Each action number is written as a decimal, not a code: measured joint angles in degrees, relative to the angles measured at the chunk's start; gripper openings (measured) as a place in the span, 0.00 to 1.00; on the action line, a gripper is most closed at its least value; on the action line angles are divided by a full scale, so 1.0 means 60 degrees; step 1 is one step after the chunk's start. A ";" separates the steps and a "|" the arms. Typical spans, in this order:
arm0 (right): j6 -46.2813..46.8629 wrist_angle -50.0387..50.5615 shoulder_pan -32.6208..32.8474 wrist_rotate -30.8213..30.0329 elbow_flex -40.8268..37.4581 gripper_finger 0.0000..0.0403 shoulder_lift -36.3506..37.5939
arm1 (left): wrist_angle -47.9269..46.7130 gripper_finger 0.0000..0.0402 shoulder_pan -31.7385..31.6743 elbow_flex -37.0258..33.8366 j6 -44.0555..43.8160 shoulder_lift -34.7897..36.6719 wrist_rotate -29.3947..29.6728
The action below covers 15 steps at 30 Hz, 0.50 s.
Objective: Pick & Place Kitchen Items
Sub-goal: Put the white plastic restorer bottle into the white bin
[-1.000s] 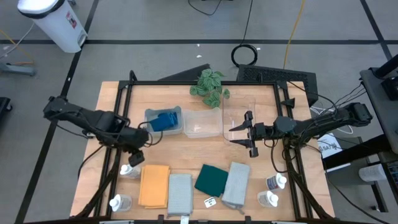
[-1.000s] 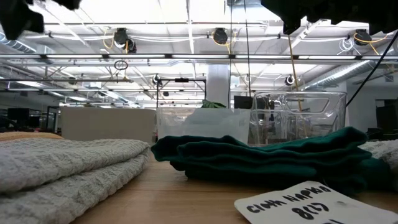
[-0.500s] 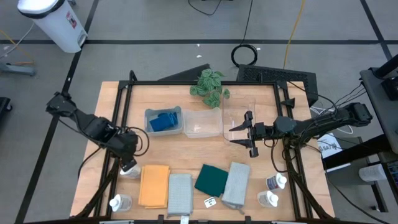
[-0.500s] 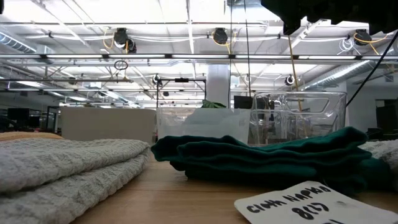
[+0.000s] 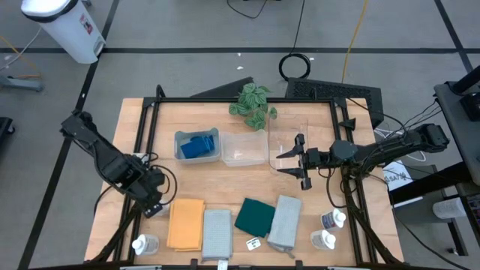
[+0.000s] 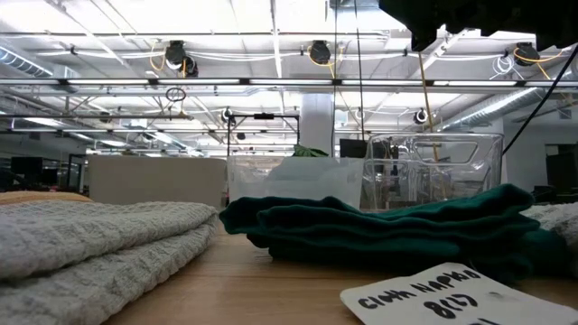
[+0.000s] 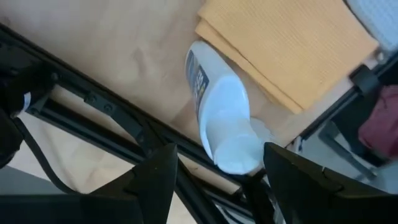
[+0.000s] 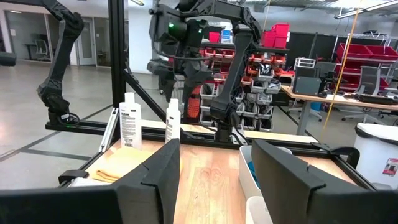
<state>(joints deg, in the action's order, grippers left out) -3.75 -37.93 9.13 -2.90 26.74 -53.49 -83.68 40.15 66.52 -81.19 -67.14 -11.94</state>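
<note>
Left gripper [image 5: 152,201] part open directly above a white squeeze bottle [image 7: 222,122] at the table's left edge, just beside the orange cloth [image 5: 186,223]. Swung here from beside the sponge bin [image 5: 198,145] within the last second, so probably lining up the next pick. Bottle upright, long axis vertical, cap toward the camera. Right gripper [image 5: 298,161] open, parked mid-table.

The left gripper [image 5: 152,201] hangs over a white squeeze bottle [image 5: 155,209] just beside the orange cloth [image 5: 186,223]; its fingers are part open. The right gripper [image 5: 298,161], fingers apart, sits by a clear bin [image 5: 287,142], while blue sponges [image 5: 196,146] lie in another.
</note>
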 joint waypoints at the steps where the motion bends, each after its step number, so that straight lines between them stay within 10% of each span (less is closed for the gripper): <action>1: 0.0000 0.0000 0.0000 0.0000 -0.0002 0.42 0.0000 | 0.0000 0.60 0.0024 0.0000 0.0000 -0.0066 0.0014; 15: 0.0004 0.0000 0.0000 0.0000 0.0000 0.42 0.0000 | 0.0029 0.54 0.0073 -0.0007 0.1236 -0.0815 0.0173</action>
<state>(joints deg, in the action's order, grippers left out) -3.73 -37.93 9.12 -2.90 26.74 -53.49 -83.50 40.58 66.48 -73.77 -72.03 -10.90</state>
